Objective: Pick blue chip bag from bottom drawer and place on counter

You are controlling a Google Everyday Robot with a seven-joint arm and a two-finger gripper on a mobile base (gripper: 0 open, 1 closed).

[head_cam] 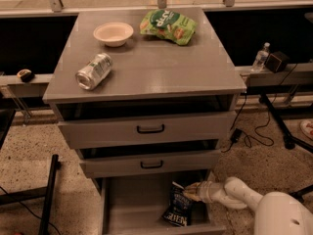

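The blue chip bag (177,205) is dark navy with white lettering and stands tilted in the open bottom drawer (132,204), near its right side. My gripper (189,192) reaches in from the lower right on a white arm and sits at the bag's upper right edge, shut on it. The bag's top is raised toward the gripper while its lower end rests near the drawer's front. The counter (161,67) is the grey top of the cabinet, above.
On the counter lie a green chip bag (168,25), a pale bowl (113,33) and a silver can (93,71) on its side. Two shallower drawers with black handles (150,129) stick out slightly above the bottom drawer. Cables and a stand are at the right.
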